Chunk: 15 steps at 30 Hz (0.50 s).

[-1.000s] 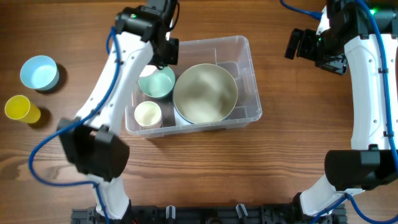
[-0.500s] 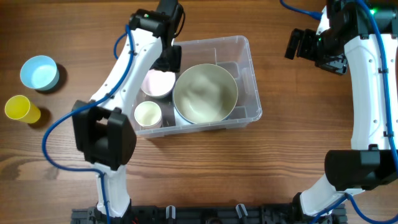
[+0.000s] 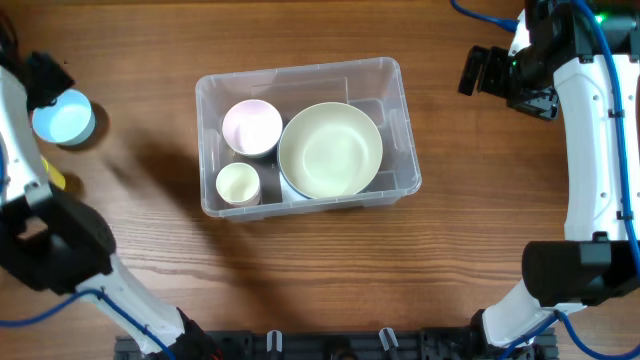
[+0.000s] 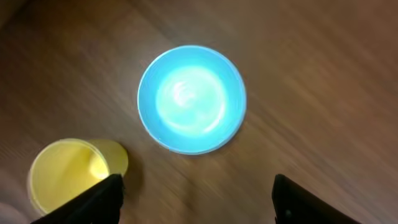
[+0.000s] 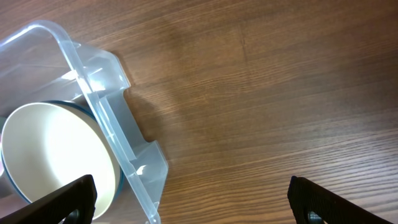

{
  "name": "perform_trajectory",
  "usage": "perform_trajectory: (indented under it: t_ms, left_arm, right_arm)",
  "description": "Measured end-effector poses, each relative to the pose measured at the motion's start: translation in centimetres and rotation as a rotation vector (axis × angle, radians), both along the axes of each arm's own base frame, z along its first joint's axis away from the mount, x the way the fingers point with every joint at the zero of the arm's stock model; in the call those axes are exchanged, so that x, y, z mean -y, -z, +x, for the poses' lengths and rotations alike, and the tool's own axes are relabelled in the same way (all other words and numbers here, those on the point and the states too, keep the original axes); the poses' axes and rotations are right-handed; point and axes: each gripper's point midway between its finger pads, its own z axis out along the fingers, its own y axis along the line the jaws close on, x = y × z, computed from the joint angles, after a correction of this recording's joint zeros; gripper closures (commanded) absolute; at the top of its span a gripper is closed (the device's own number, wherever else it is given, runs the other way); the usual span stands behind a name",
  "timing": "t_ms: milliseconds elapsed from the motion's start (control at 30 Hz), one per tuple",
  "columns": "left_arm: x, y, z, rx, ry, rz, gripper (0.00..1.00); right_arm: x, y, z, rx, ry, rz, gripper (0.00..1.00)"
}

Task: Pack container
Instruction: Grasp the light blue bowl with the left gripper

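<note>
The clear plastic container (image 3: 392,120) stands mid-table. It holds a pink bowl (image 3: 251,127), a small pale yellow cup (image 3: 238,184) and a large cream bowl (image 3: 330,150). My left gripper (image 4: 199,202) is open and empty over bare wood, just short of a blue bowl (image 4: 191,98) and a yellow cup (image 4: 74,171). From overhead the left gripper (image 3: 45,75) is at the far left edge beside the blue bowl (image 3: 62,117). My right gripper (image 3: 500,80) hangs open and empty to the right of the container's corner (image 5: 106,106), with the large cream bowl (image 5: 56,155) at its left.
Only a sliver of the yellow cup (image 3: 56,180) shows past my left arm in the overhead view. Bare wooden table lies between the container and the blue bowl, and to the right of the container.
My left gripper opened, leaving the pink bowl in the container's back left, and the arm swung far left over the blue bowl and yellow cup. The right arm stayed still.
</note>
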Motion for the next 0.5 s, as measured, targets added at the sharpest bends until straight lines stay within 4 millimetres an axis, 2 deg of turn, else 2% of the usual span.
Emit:
perform_trajectory:
  t_ms: [100,133,267,400,500]
  left_arm:
    - [-0.8,5.3,1.8,-0.043,0.025,-0.034,0.27]
    - [-0.9,6.5,2.4,-0.044,0.032,-0.036,0.27]
    - [-1.1,10.0,3.6,-0.075,0.108,-0.032,0.27]
    - [-0.2,10.5,4.9,-0.074,0.178,-0.009,0.26]
    - [1.0,13.7,5.0,-0.128,0.203,-0.038,0.27]
  right_arm:
    - [0.0,0.0,0.0,-0.001,0.000,0.000,0.00]
    - [0.0,0.0,0.0,0.000,0.000,0.000,0.00]
    - [0.0,0.0,0.0,0.000,0.000,0.000,0.00]
    - [0.0,0.0,0.0,0.000,0.000,0.000,0.00]
    - [0.0,0.0,0.0,0.000,0.000,0.000,0.00]
